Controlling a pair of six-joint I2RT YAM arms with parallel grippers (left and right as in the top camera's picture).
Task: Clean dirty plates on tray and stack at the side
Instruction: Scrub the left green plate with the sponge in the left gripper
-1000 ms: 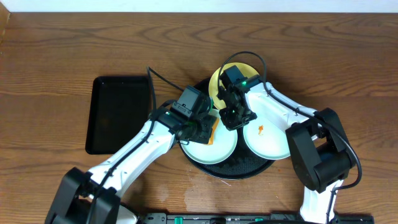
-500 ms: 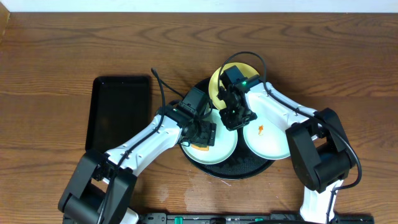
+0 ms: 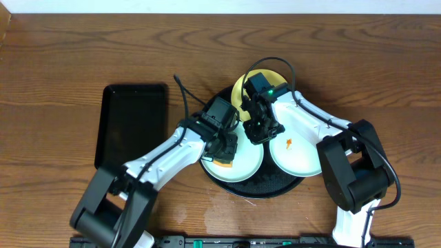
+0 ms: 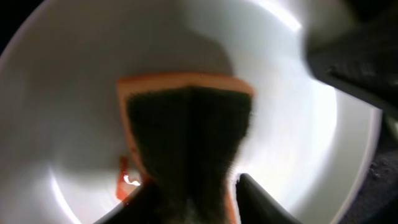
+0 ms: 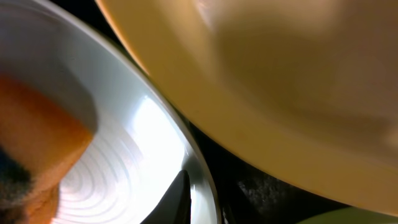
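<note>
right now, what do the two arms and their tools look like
The left arm and the right arm both have smooth white link shells and bulky black joint housings. The left tool and right tool are black and blocky, with a small green light at the right wrist. A thin black cable arcs off each wrist.

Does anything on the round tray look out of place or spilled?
Yes. The right-hand mint-white plate sticks out past the rim of the round black tray on its right side, and an orange smear lies near the plate's middle. Nothing looks broken or spilled.
</note>
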